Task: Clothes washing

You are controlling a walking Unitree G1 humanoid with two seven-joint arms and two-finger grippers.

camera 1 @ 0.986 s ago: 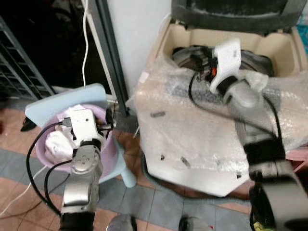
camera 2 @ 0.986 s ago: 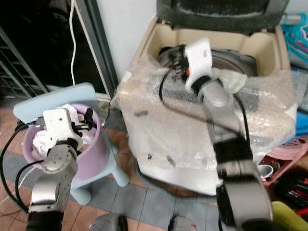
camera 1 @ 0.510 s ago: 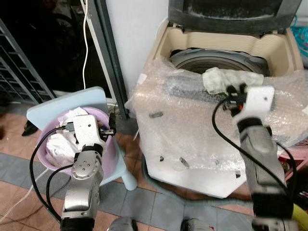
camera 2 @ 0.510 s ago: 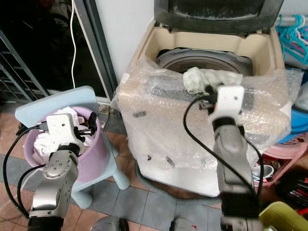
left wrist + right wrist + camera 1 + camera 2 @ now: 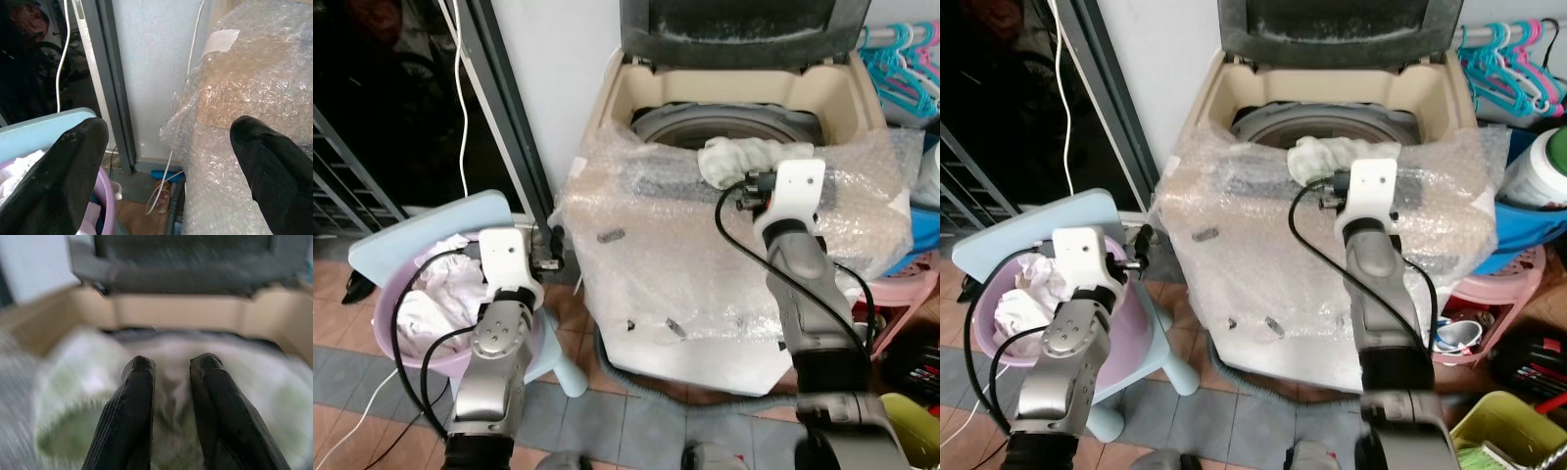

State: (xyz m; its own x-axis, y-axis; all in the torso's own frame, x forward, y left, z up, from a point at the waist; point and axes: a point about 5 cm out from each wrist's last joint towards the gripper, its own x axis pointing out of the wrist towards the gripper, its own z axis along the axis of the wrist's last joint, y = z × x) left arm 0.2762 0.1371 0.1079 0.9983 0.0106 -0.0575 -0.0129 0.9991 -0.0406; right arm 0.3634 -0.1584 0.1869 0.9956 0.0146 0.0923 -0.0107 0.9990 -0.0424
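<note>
A top-loading washing machine [image 5: 705,284] wrapped in bubble wrap stands with its lid [image 5: 734,29] up and the drum [image 5: 724,122] showing. A white and pale green cloth [image 5: 744,157] lies draped over the drum's front rim. My right gripper [image 5: 171,364] is just in front of that cloth, fingers nearly together and pointing at it; the wrist view is blurred. My left gripper [image 5: 166,142] is open wide beside the machine's left corner, above a purple basin [image 5: 386,313] holding white clothes [image 5: 440,294].
The basin sits on a light blue stool [image 5: 421,220]. A dark doorway with a metal frame [image 5: 509,127] and a white cable [image 5: 460,88] lies to the left. To the right are hangers [image 5: 901,59], a pink basket [image 5: 1489,294] and a yellow bin [image 5: 1498,431].
My right arm has drawn back out of the drum to its front rim, where the cloth now lies. The camera has lifted and shifted. The left arm has risen a little.
</note>
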